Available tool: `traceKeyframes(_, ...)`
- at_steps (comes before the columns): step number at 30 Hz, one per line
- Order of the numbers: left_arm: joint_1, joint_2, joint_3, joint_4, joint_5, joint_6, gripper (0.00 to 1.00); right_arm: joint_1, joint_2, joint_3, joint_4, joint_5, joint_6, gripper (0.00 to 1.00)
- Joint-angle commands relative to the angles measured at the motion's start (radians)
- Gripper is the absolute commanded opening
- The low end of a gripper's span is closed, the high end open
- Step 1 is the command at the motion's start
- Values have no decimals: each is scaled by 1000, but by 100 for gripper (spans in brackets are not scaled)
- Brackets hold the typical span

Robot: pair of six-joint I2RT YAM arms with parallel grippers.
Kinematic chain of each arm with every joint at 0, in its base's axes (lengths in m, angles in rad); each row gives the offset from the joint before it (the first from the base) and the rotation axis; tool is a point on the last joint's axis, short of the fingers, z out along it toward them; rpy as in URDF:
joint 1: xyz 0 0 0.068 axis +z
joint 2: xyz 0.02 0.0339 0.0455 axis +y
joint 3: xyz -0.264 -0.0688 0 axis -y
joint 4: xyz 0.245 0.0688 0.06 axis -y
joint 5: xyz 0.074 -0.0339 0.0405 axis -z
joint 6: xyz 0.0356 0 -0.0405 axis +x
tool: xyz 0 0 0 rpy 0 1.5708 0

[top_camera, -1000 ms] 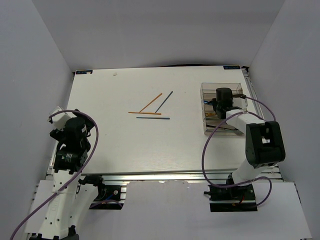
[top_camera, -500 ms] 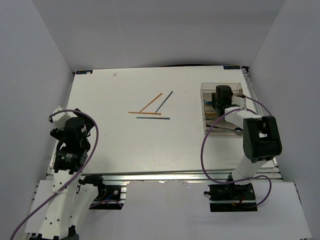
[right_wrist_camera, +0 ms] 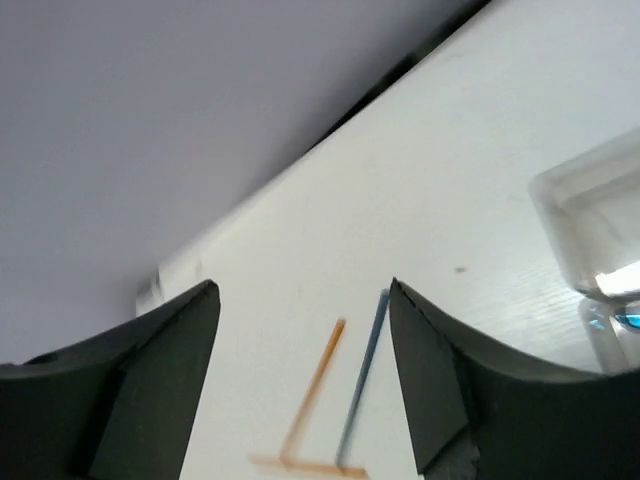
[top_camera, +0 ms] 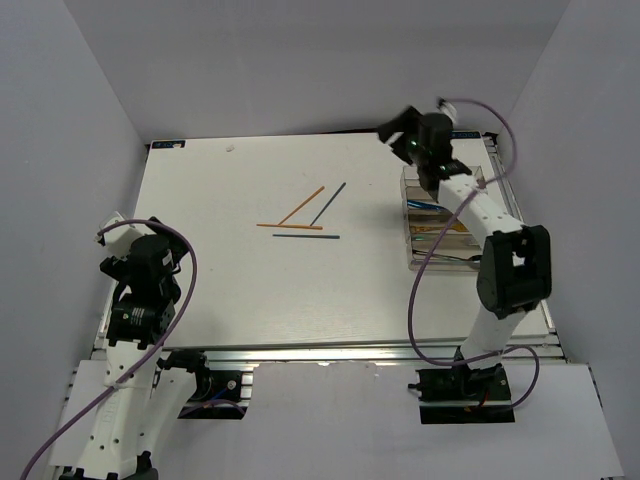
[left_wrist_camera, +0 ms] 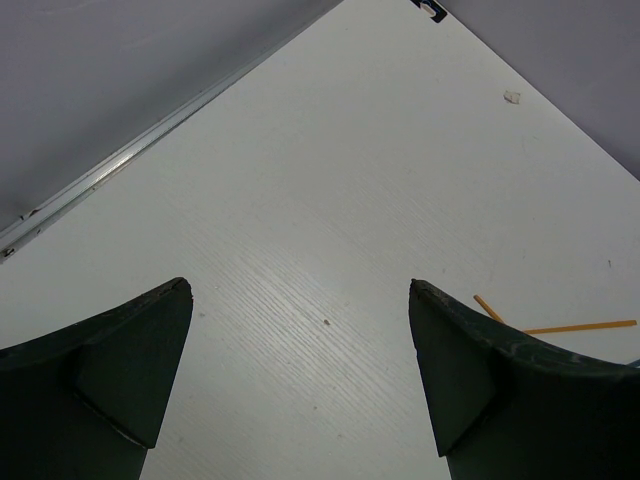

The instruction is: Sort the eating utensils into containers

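Note:
Two orange chopsticks [top_camera: 300, 206] and two dark blue chopsticks [top_camera: 327, 204] lie crossed in a loose heap mid-table. The clear container [top_camera: 411, 262] stands at the right with several utensils [top_camera: 431, 209] inside its compartments. My right gripper [top_camera: 398, 130] hangs raised over the table just beyond the container's back left corner, open and empty. In the right wrist view the right gripper [right_wrist_camera: 302, 290] frames an orange chopstick [right_wrist_camera: 318, 400] and a blue chopstick [right_wrist_camera: 362, 380] far below. My left gripper [left_wrist_camera: 300, 290] is open over bare table at the left edge, holding nothing.
The container's corner [right_wrist_camera: 590, 200] shows blurred at the right of the right wrist view. Orange chopstick ends [left_wrist_camera: 580, 326] peek past the left gripper's right finger. A small white scrap [top_camera: 231, 148] lies near the back edge. Grey walls enclose the table on three sides.
The right gripper has opened and risen out of the container, swinging up toward the back left. The left arm and the chopsticks have not moved.

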Motion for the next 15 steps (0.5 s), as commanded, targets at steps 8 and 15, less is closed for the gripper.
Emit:
traceKeyframes(8,4,-1,8,0,-9,2,98,377,460,795,-935,-367,-1237,70)
traceKeyframes(15,4,3,6,-2,-3,3,98,443,433,661,-871,-402,-1326,62)
